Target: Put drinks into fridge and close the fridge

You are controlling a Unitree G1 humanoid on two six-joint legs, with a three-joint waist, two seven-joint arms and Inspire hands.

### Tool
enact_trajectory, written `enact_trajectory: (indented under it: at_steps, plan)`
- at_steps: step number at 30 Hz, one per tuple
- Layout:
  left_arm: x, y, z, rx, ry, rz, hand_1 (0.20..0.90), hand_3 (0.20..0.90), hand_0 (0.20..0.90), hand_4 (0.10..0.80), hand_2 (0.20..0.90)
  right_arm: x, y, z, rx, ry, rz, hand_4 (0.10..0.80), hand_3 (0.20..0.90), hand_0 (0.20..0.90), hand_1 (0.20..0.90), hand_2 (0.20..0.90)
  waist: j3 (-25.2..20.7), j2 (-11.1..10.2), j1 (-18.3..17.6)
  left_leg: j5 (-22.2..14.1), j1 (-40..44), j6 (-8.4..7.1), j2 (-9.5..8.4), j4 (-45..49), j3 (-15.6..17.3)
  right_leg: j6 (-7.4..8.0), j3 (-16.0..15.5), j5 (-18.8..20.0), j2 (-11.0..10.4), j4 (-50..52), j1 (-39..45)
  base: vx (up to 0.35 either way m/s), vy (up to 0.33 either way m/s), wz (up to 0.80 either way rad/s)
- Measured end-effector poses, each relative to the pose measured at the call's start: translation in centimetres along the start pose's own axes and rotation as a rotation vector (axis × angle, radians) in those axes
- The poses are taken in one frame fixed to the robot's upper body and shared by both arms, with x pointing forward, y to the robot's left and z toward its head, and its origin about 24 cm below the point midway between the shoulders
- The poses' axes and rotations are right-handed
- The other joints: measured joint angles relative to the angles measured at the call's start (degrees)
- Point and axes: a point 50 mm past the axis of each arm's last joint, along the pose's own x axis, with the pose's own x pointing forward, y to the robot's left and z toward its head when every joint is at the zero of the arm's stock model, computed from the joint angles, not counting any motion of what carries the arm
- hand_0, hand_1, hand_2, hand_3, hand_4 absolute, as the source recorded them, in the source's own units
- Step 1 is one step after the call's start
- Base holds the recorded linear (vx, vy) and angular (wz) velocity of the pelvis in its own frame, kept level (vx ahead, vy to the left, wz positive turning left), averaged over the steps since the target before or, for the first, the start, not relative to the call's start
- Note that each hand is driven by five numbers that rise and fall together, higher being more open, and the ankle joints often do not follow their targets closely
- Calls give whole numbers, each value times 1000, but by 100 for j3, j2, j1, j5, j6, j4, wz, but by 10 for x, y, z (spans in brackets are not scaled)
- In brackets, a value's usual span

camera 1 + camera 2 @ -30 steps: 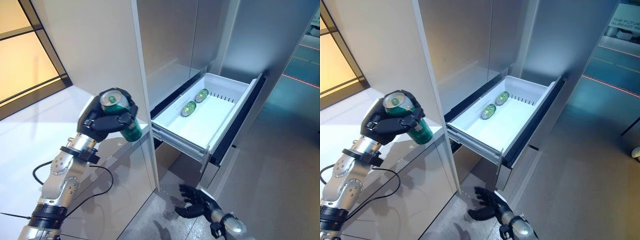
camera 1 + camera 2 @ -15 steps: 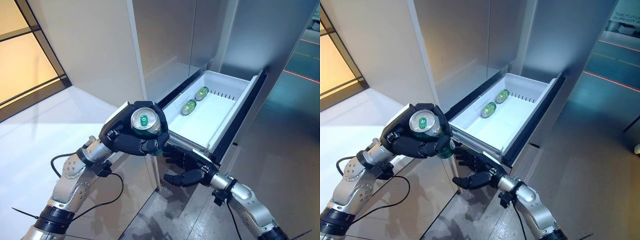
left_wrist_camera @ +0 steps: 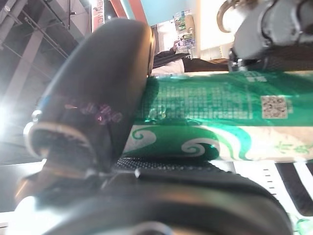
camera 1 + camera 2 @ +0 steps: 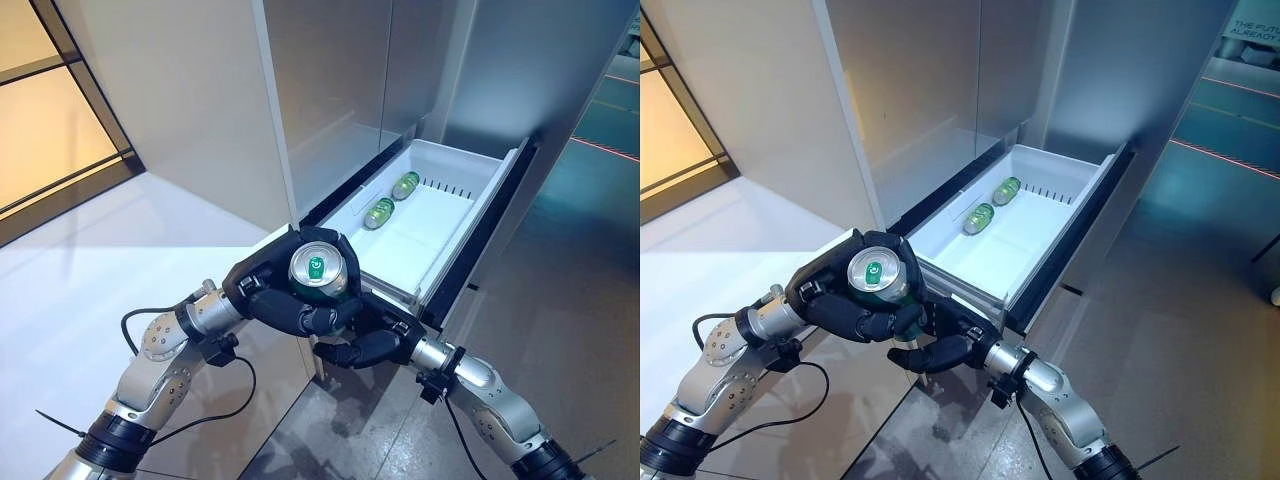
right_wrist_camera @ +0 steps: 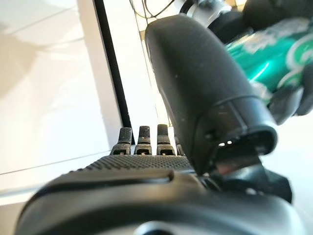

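One tall grey fridge filling the upper centre and upper right of the frame, with one white drawer pulled out toward the lower right. Two green cans lying on their sides at the drawer's far left end, one just beside the other. A third green can at lower centre, silver top facing up, just in front of the drawer's near edge and not inside it. Two dark hands there: left hand, reaching in from the lower left, fingers and thumb curled round the can; right hand, coming in from the lower right, directly under and behind the can, fingers relaxed and spread, gripping nothing. Three cans in all: two in the drawer, one held outside it. Drawer not closed.
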Motion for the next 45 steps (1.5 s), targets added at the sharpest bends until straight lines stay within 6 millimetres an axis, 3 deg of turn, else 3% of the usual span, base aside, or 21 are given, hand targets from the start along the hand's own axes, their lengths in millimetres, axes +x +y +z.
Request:
enact_trajectory:
  at_steps: [7,23,24,25,26,43,45]
  plan:
    - [3,-7,-9,-44,40,-37,300,200,300,100,300,10,-1,22,-62,-37,70,800,900,900,900,900,0,4,47,1,0,-1,0,0,-6,0,-6,0,1,0,6,0,0,0]
    - [4,-8,-15,-76,86,-33,300,200,300,100,300,10,-1,22,-39,28,92,800,900,900,900,900,1,4,150,3,-1,-2,-8,1,-39,4,-28,-4,-2,0,44,-1,-2,1]
    - [4,-9,-15,-79,92,-33,300,200,300,100,300,10,-1,21,-26,35,94,715,815,827,827,827,1,4,151,3,-1,-2,-9,1,-40,4,-29,-4,-2,0,44,0,0,0]
    - [4,-9,-16,-82,96,-33,300,200,300,100,300,10,-1,20,-18,41,95,221,321,404,404,404,1,4,151,3,-1,-2,-8,1,-41,4,-30,-4,-3,0,45,0,0,0]
    - [4,-9,-16,-85,99,-33,300,200,300,100,300,10,-1,20,-8,44,96,100,200,300,300,300,1,4,152,3,-1,-2,-8,1,-41,4,-30,-4,-3,0,45,0,0,0]
    - [5,-9,-21,-174,95,5,302,203,302,103,302,8,-3,18,-45,79,91,100,200,300,300,300,1,2,147,7,13,-4,-7,1,-44,4,-33,-4,-1,0,60,0,0,0]
    - [5,-9,-21,-178,95,8,521,458,521,358,521,8,-3,19,-47,78,87,100,200,300,300,300,2,2,147,7,14,-4,-7,1,-44,4,-33,-4,-1,0,61,0,0,0]
